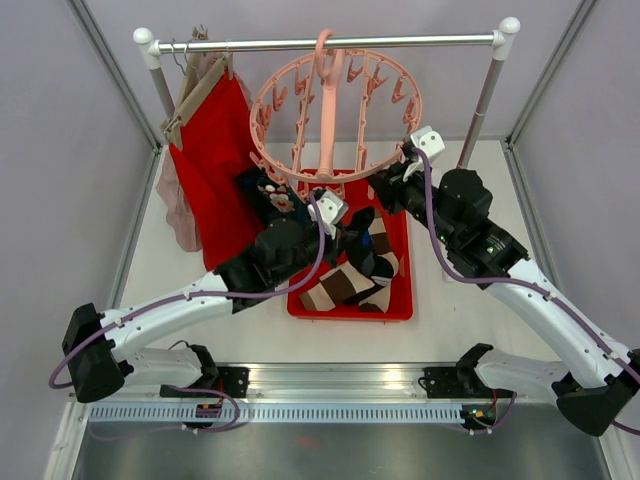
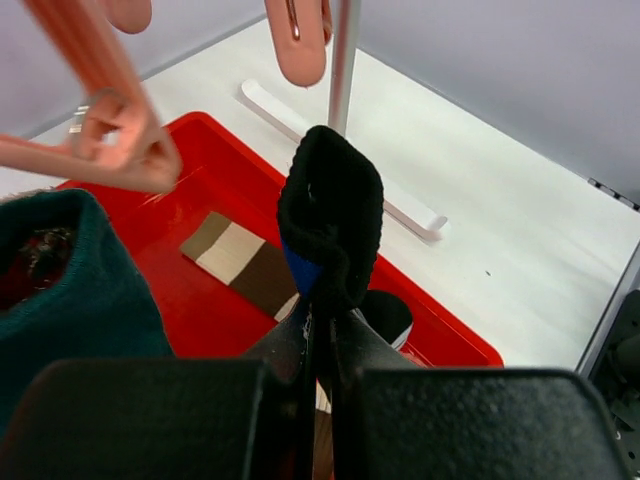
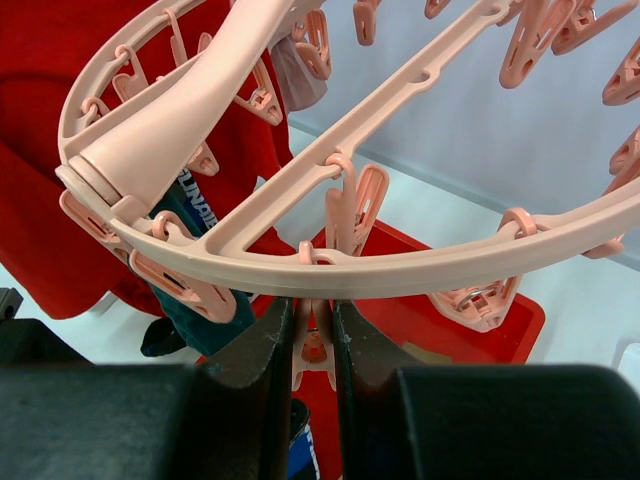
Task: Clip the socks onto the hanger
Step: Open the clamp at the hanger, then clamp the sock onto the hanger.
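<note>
The pale-pink ring hanger (image 1: 335, 115) hangs by its hook from the rail; it fills the top of the right wrist view (image 3: 400, 262). A dark teal patterned sock (image 1: 275, 195) hangs clipped at its left rim, and also shows in the left wrist view (image 2: 70, 280) and the right wrist view (image 3: 205, 310). My left gripper (image 1: 345, 235) (image 2: 325, 320) is shut on a black sock with a blue patch (image 2: 335, 210), held up above the tray, below the ring. My right gripper (image 1: 385, 190) (image 3: 313, 320) is shut on a dangling clip peg (image 3: 313, 345) under the ring's near rim.
A red tray (image 1: 400, 300) under the hanger holds a brown-beige striped sock (image 1: 335, 285) (image 2: 240, 260) and a black-white sock (image 1: 380, 265). A large red cloth (image 1: 210, 170) and a pink garment (image 1: 180, 215) hang on wooden hangers at the left. The rack's right post (image 1: 485, 100) stands behind my right arm.
</note>
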Robot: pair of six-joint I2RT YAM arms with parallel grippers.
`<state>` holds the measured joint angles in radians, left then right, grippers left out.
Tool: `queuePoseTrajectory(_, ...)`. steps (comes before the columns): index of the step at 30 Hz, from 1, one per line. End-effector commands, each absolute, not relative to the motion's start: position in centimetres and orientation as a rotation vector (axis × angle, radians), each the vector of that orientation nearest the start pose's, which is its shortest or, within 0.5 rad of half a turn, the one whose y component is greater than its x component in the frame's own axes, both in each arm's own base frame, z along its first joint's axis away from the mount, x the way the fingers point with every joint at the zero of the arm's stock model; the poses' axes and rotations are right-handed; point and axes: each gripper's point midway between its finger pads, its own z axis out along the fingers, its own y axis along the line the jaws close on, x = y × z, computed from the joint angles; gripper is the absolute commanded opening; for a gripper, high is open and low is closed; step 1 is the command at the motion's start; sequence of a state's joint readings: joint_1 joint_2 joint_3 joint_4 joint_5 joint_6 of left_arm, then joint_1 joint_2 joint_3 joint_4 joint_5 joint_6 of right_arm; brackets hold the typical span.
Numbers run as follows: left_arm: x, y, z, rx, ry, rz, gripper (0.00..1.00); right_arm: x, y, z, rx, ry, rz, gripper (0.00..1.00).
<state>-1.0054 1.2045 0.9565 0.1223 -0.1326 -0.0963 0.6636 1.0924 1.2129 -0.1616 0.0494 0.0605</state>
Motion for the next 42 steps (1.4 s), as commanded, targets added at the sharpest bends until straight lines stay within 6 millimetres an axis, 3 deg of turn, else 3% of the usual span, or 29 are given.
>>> queuePoseTrajectory(1,25.1,-34.4,32.6,0.557,1.534,-0.733,0.02,30.1,22.6,41.2,-0.414,1.514,0.538,0.01)
queuePoseTrajectory(31,25.8,-35.4,36.8,0.487,1.429,-0.786,0.02,30.1,22.6,40.5,-0.416,1.528,0.537,0.01)
queuePoseTrajectory(32,25.7,-35.5,37.0,0.49,1.426,-0.79,0.02,30.1,22.7,40.5,-0.415,1.529,0.543,0.02)
queuePoseTrajectory(35,25.8,-35.3,37.2,0.481,1.425,-0.787,0.02,29.9,22.7,40.6,-0.415,1.53,0.553,0.21)
queuePoseTrajectory(36,25.8,-35.2,37.3,0.475,1.424,-0.786,0.02,29.8,22.8,40.6,-0.413,1.53,0.562,0.35)
queuePoseTrajectory(39,25.9,-34.4,37.7,0.438,1.431,-0.772,0.02,29.4,22.8,40.7,-0.41,1.523,0.585,0.54)
queuePoseTrajectory(42,26.0,-33.3,38.4,0.406,1.447,-0.746,0.02,28.8,22.7,41.1,-0.409,1.519,0.605,0.61)
